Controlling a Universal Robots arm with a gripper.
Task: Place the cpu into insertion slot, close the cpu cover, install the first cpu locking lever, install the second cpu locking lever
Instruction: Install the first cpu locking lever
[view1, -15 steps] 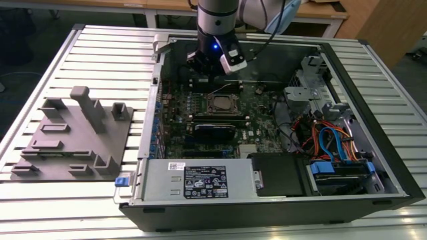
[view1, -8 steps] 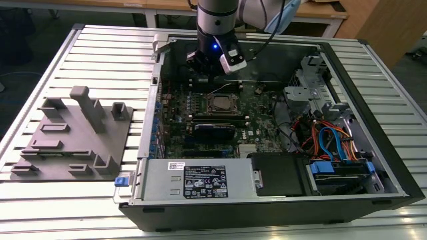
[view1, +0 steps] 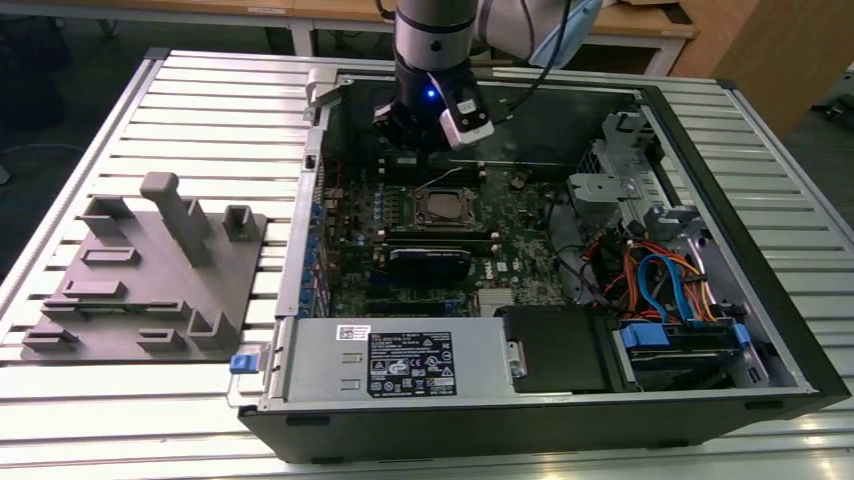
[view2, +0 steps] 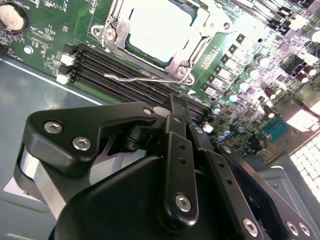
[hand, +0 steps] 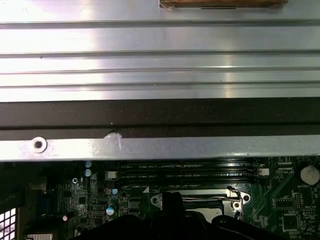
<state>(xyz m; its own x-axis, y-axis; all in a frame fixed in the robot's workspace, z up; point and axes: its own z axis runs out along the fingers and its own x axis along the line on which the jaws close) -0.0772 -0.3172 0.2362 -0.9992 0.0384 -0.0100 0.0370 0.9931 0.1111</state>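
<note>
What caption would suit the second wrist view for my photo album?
Gripper hovering near the green motherboard, where the cpu lies framed by the cpu cover.

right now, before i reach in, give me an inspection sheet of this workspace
surface: slatted metal table, open pc case on it
job's things: cpu sits in the socket; cover is down around it; a lever sticks out over the memory slots
clutter: grey fixture at the exterior view's left
grippers: gripper hangs over the board beside the socket
cables: orange and blue cables inside the case
surroundings: wooden furniture behind
</note>
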